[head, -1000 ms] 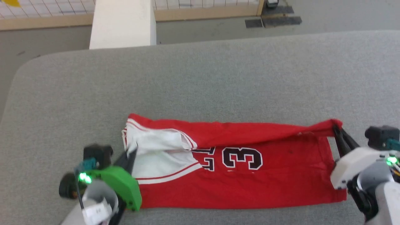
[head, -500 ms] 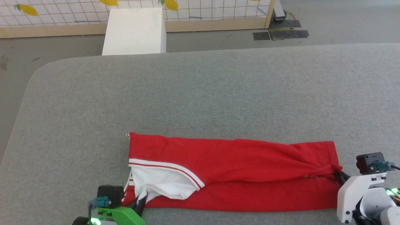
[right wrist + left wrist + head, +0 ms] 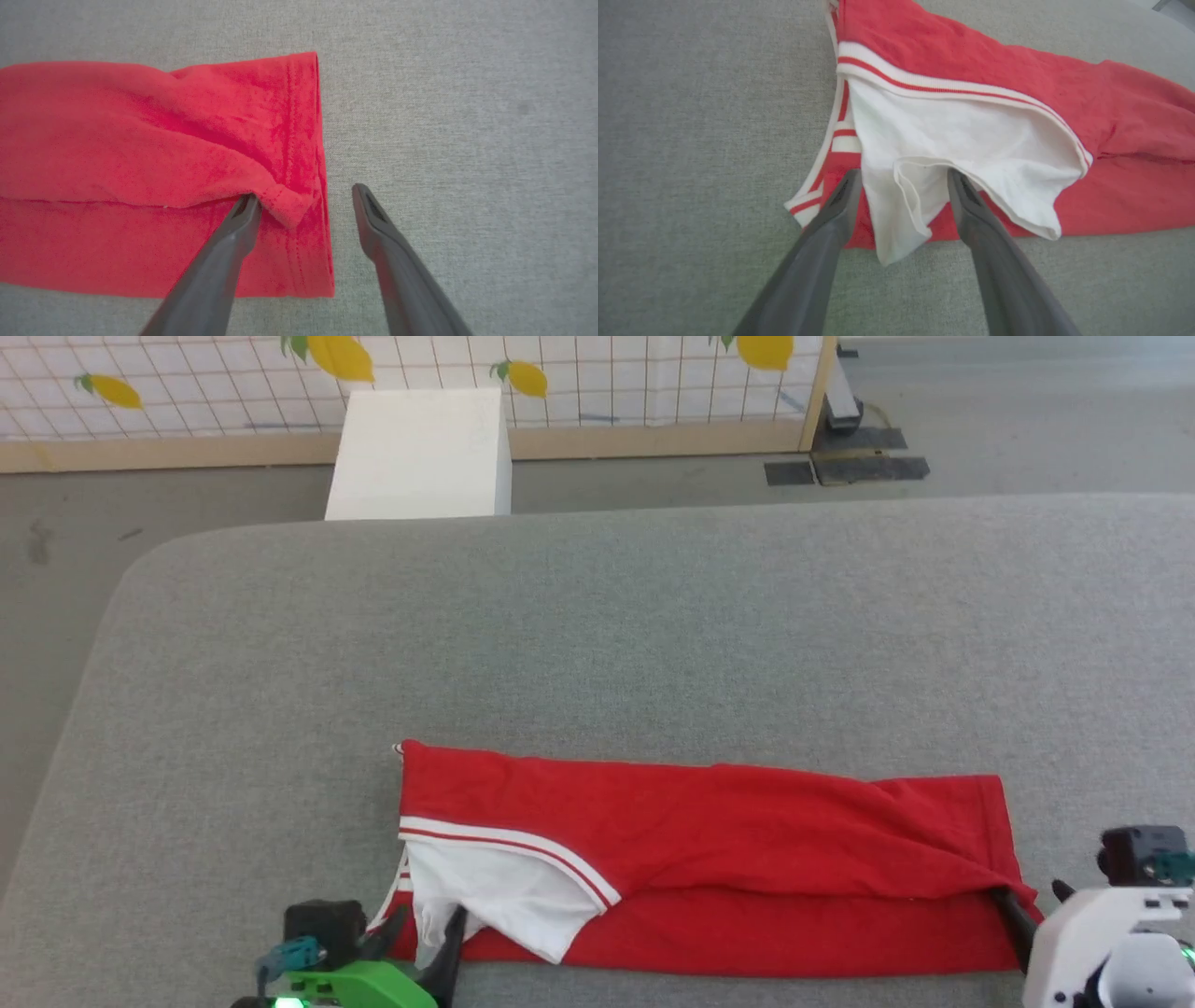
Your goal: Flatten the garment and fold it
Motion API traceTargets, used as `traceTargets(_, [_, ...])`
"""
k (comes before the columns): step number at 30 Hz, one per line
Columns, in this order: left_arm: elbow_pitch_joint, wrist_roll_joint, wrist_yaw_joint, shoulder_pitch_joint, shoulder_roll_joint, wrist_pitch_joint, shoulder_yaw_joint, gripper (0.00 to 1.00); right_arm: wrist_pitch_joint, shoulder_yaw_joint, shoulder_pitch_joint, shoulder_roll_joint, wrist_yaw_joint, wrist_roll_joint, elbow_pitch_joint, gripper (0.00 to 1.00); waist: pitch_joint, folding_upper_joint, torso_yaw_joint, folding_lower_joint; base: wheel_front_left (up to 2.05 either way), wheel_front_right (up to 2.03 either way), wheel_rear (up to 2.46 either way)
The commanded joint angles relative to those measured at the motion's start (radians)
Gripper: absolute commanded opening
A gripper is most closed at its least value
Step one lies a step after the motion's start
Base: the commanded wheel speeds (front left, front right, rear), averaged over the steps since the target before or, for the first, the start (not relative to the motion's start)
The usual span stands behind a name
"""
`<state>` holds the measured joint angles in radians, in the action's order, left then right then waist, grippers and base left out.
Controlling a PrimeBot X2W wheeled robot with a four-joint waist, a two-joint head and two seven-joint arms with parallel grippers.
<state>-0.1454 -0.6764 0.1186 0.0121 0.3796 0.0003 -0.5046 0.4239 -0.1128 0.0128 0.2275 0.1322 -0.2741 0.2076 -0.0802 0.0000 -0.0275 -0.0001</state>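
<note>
The red jersey [image 3: 709,859] lies folded lengthwise into a long band on the grey padded table [image 3: 597,635], near its front edge. Its lettering and number are hidden under the folded-over layer. A white sleeve [image 3: 495,896] with red stripes sticks out at the band's left end. My left gripper [image 3: 422,938] is open, its fingers straddling a loose flap of the sleeve [image 3: 924,140]; the left gripper [image 3: 901,182] pinches nothing. My right gripper [image 3: 1036,905] is open at the band's right end. In the right wrist view the right gripper [image 3: 304,198] has the hem corner [image 3: 289,210] lying between its fingers.
Beyond the table's far edge a white box [image 3: 420,453] stands on the floor before a gridded wall with lemon prints [image 3: 560,373]. Dark mats [image 3: 845,471] lie on the floor at the back right. The table's far left corner is rounded.
The jersey's far layer has been brought forward over the number and laid down. Both grippers went from shut on the fabric to open. The head camera tilted up.
</note>
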Motion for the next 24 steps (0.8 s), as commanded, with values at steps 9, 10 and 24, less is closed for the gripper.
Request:
traceTargets(9, [0.007, 0.073, 0.051, -0.019, 0.003, -0.216, 0.07, 1.0, -0.122, -0.106, 0.073, -0.112, -0.002, -0.024, -0.12, 1.0, 0.034, 0.0, 0.026, 0.0001, 0.0, 0.0, 0.0])
traceTargets(10, [0.003, 0.089, 0.058, -0.03, 0.001, -0.229, 0.077, 1.0, -0.132, -0.115, 0.072, -0.121, -0.002, -0.024, -0.12, 1.0, 0.035, 0.0, 0.028, 0.0001, 0.0, 0.0, 0.0])
traceTargets(24, [0.0, 0.334, -0.011, -0.138, -0.139, -0.262, 0.268, 1.0, -0.096, -0.242, -0.067, -0.177, -0.002, -0.018, 0.107, 1.0, 0.047, 0.0, 0.045, 0.0001, 0.0, 0.0, 0.0])
